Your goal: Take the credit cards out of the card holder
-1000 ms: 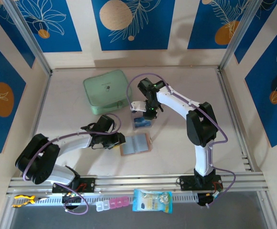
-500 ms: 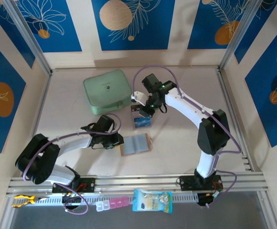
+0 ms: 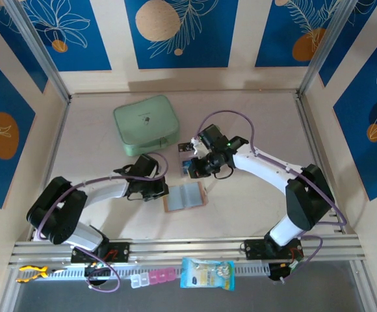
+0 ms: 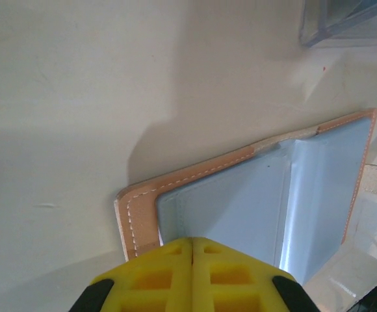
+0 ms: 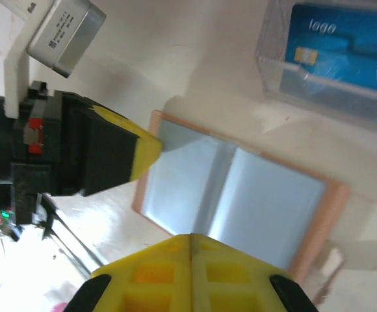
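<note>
**Emptying the card holder: pockets look bare, both cards out**

We judge the job still under way. The card holder (image 3: 184,195) lies open and flat on the worktop (image 3: 260,123) between the two arms. Its grey pockets show no card in either wrist view. The blue card (image 5: 335,42) sits in the clear box (image 5: 276,68) just beyond the holder. A dark card (image 3: 184,148) lies in that box, near the green case (image 3: 145,123). We take it for the black one, though the right arm hides part of it. What is left, as we see it, is some more work at the holder.

The left pincer (image 4: 192,257) is closed, fingers pressed together with nothing between them, its tip at the holder's tan corner. The right pincer (image 5: 190,257) is likewise closed and empty, poised over the holder.

The top view gives us the layout and the dark card. The right wrist view adds the blue card's print and the left pincer's tip meeting the holder's corner. The left wrist view adds the stitched edge up close.
</note>
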### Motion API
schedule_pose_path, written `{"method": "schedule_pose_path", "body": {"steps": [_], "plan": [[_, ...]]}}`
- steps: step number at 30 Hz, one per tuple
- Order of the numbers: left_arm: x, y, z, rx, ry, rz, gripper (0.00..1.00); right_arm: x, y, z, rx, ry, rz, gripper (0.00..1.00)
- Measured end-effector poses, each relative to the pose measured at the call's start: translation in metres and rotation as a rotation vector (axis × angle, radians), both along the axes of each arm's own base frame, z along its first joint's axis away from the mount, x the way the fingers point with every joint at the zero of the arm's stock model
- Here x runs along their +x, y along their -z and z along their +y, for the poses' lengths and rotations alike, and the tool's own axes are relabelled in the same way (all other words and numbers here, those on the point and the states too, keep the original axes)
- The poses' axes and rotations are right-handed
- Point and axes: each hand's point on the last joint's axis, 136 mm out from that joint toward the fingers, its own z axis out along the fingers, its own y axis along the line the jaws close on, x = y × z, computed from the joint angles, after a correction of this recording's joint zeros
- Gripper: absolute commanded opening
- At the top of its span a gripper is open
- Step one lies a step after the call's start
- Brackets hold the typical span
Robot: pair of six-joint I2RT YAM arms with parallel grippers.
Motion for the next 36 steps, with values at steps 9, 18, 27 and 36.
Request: {"method": "schedule_pose_path", "body": {"steps": [9, 18, 27, 36], "plan": [[0.001, -0.015, -0.002, -0.028, 0.002, -0.031, 0.00, -0.035, 0.006, 0.037, 0.030, 0.079, 0.125, 0.25], [-0.019, 0.002, 0.009, -0.012, 0.002, 0.025, 0.00, -0.042, 0.051, 0.048, -0.048, 0.104, 0.234, 0.26], [-0.021, 0.009, 0.010, -0.001, 0.004, 0.046, 0.00, -0.044, 0.072, 0.063, -0.064, 0.083, 0.300, 0.22], [-0.021, 0.010, 0.010, -0.002, 0.004, 0.045, 0.00, -0.047, 0.088, 0.061, -0.109, 0.085, 0.322, 0.27]]}}
